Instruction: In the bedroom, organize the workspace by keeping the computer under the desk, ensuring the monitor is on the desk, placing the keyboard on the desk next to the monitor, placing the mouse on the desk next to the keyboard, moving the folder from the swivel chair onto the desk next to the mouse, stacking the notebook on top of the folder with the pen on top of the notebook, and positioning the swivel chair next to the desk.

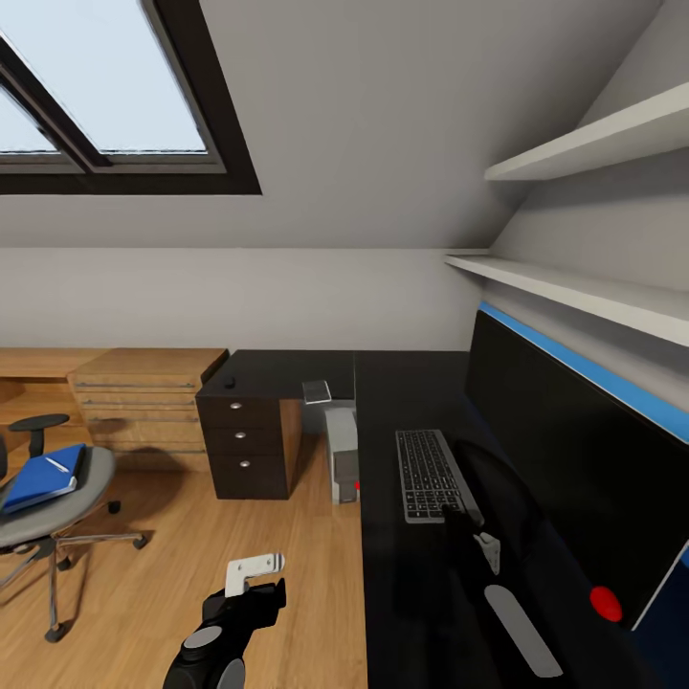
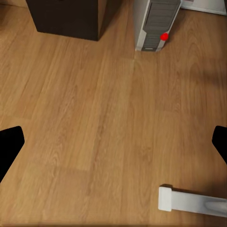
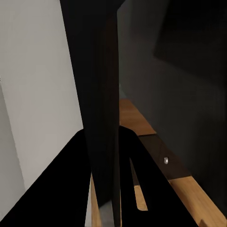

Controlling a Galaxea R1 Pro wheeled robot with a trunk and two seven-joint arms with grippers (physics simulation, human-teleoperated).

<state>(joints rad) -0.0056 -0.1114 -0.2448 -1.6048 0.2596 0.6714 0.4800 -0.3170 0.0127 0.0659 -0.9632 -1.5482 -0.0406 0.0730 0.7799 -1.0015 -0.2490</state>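
Note:
The keyboard point(image 1: 424, 469) lies along the black desk point(image 1: 402, 392) beside the wide monitor point(image 1: 565, 450). My right gripper point(image 1: 457, 517) is at its near end. In the right wrist view the gripper point(image 3: 103, 133) is shut on the keyboard point(image 3: 101, 71), seen edge-on as a thin dark slab. The grey computer point(image 1: 341, 450) point(image 2: 156, 23) stands on the floor at the desk's edge. A small black mouse point(image 1: 230, 382) rests on the desk's far end. The swivel chair point(image 1: 88, 477) at left carries the blue folder point(image 1: 43, 477) with the white pen point(image 1: 58, 465) on it. My left gripper point(image 1: 256, 569) point(image 2: 113, 142) hangs open over bare floor.
A black three-drawer unit point(image 1: 247, 440) point(image 2: 66, 16) stands beside the computer. A light wood cabinet point(image 1: 144, 402) lines the back wall. White shelves point(image 1: 593, 144) hang above the desk. Wood floor lies between the chair and the desk. A white bar point(image 2: 189, 201) lies low on the floor.

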